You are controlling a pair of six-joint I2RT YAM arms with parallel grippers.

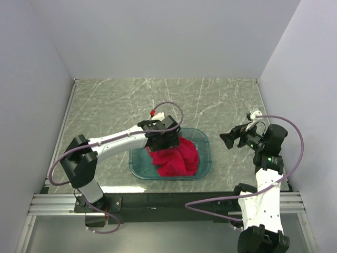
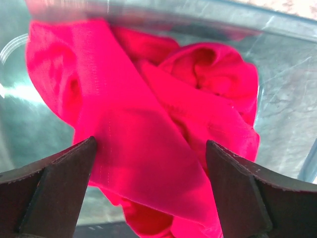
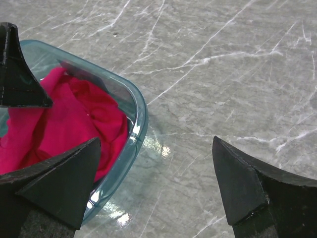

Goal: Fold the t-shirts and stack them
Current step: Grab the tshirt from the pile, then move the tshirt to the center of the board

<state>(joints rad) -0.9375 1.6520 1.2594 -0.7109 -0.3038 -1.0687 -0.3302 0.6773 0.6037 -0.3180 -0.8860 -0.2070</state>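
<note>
The red t-shirt (image 1: 176, 157) lies bunched up in the teal tub (image 1: 206, 158), both the left gripper (image 2: 151, 144) just above it and the right gripper (image 3: 156, 141) off to the side have jaws spread wide, so I think the next move is to reach down and pinch the cloth.

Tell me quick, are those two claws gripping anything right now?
Left gripper: open, holding nothing, poised over the red t-shirt in the tub.
Right gripper: open, holding nothing, over the table beside the tub.
</note>
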